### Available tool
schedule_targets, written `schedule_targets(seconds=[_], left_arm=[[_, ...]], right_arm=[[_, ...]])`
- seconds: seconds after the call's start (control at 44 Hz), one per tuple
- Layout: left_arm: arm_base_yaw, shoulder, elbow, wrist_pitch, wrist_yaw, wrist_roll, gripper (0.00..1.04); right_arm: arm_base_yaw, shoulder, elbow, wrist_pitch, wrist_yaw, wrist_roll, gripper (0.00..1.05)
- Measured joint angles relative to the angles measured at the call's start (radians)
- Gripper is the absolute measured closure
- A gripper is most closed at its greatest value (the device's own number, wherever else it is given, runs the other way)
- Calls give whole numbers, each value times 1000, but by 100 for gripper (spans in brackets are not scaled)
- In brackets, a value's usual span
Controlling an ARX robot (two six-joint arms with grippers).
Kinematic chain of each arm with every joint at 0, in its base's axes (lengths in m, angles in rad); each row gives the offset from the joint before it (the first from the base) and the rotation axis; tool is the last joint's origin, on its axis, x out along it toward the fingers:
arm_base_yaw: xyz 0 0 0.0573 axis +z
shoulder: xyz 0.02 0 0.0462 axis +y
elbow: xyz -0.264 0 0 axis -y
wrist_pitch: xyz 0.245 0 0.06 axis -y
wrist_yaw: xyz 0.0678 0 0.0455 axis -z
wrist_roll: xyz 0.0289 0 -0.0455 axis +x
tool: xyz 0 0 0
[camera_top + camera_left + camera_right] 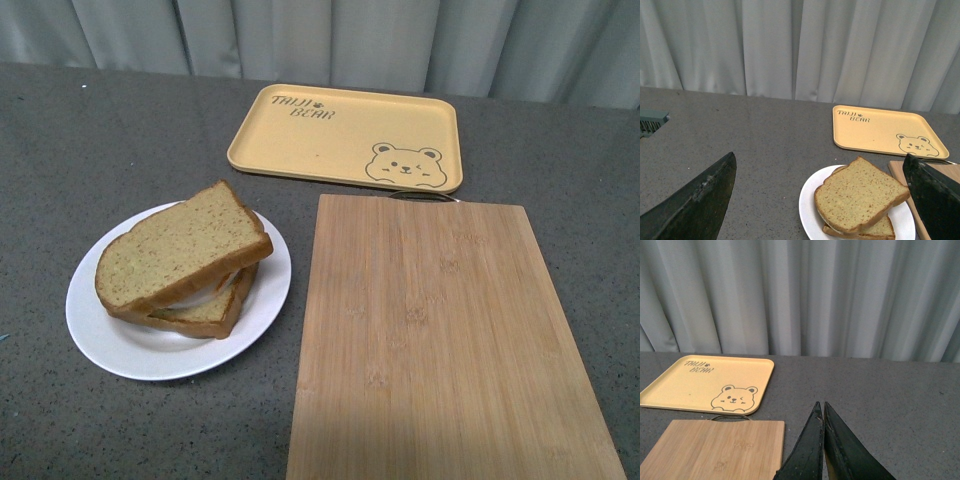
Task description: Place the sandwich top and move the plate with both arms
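Right hand (pixel 822 406), fingers together — yellow bear tray (pixel 685 385) next to bamboo board (pixel 715 447)

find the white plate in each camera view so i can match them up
Front view: the plate is at lower left, left of the wooden board.
Left wrist view: the plate lies on the camera's side of the yellow tray.
Right wrist view: not in it.
Shared landmark: the yellow tray, seen in all three views.

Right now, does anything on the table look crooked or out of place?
Only the sandwich top: it lies tilted and turned against the lower slice, so their edges do not line up. The plate looks clean, and nothing is spilled.
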Motion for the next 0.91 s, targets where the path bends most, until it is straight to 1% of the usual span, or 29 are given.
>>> schedule_targets(seconds=[0.114, 0.636, 0.909], left_arm=[[0, 0, 0, 0, 0, 0, 7], [0, 0, 0, 0, 0, 0, 7], [0, 0, 0, 0, 0, 0, 7]], right_arm=[[0, -66, -7, -57, 0, 0, 104], [0, -446, -17, -406, -2, 0, 104], [0, -533, -17, -491, -2, 0, 104]])
